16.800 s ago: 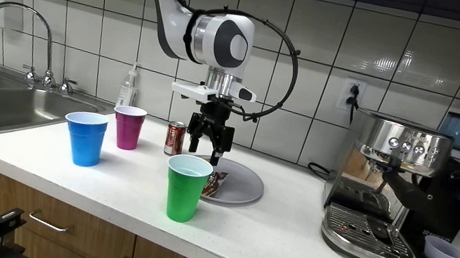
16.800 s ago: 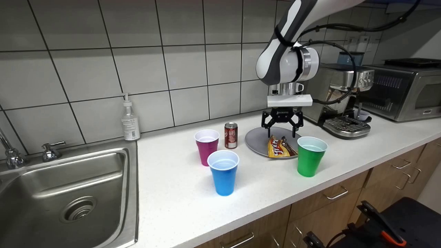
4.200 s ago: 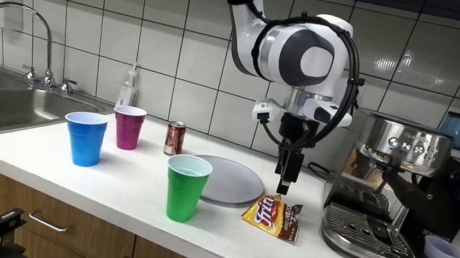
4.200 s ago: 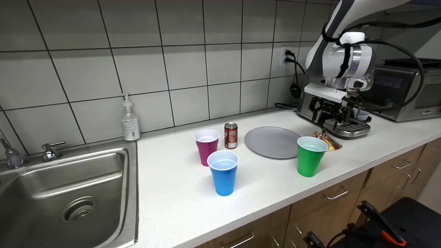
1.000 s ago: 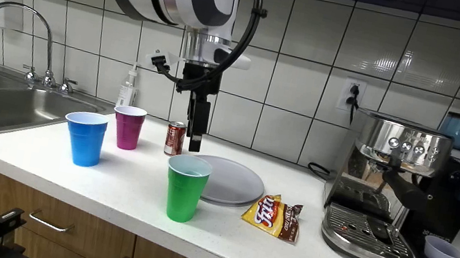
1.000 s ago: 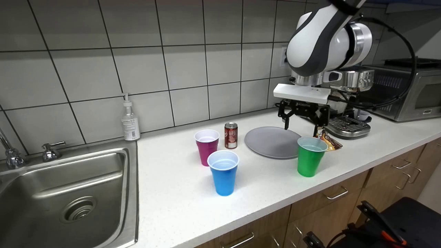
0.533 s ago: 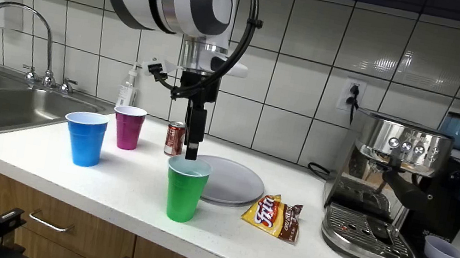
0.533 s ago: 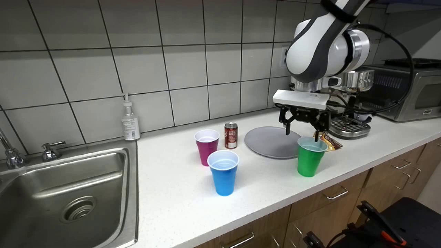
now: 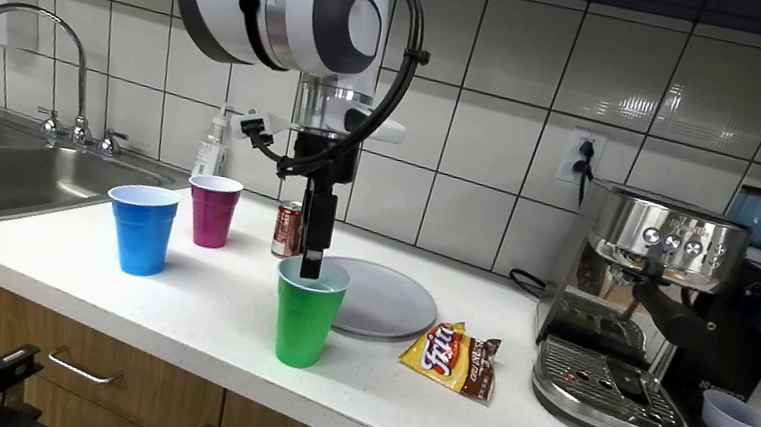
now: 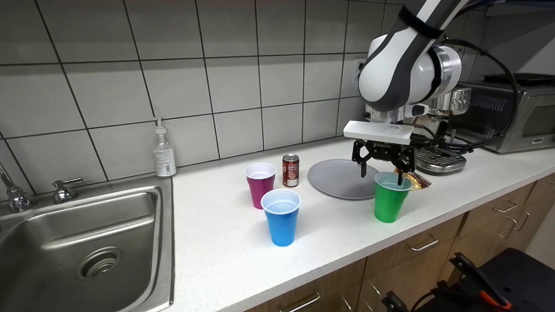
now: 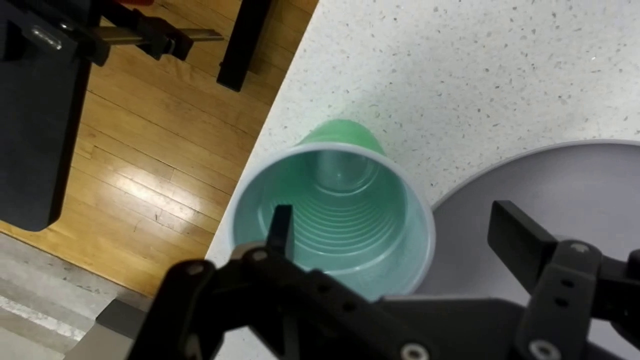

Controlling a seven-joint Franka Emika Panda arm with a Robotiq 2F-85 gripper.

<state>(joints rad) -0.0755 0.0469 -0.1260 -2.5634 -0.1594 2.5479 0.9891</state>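
Note:
My gripper (image 11: pixel 393 206) stands wide open with nothing between its fingers, pointing down in both exterior views. In the wrist view one of its fingers (image 11: pixel 281 230) overlaps the mouth of the upright green cup (image 9: pixel 305 324); whether the tip dips below the rim I cannot tell. The opposite finger hangs above the grey plate (image 10: pixel 342 180). Inside, the cup looks pale green with nothing in it. A yellow and brown snack bag (image 9: pixel 453 359) lies on the counter beside the plate, partly hidden behind the cup in an exterior view.
A blue cup (image 10: pixel 282 221), a magenta cup (image 10: pixel 261 186) and a red soda can (image 10: pixel 290 170) stand on the sink side of the plate. The coffee machine (image 9: pixel 631 309) is past the bag. The green cup is near the counter's front edge.
Over the last second the open gripper has come down toward the green cup. Seconds before, it was above the snack bag. The bag, earliest on the plate, now lies off it.

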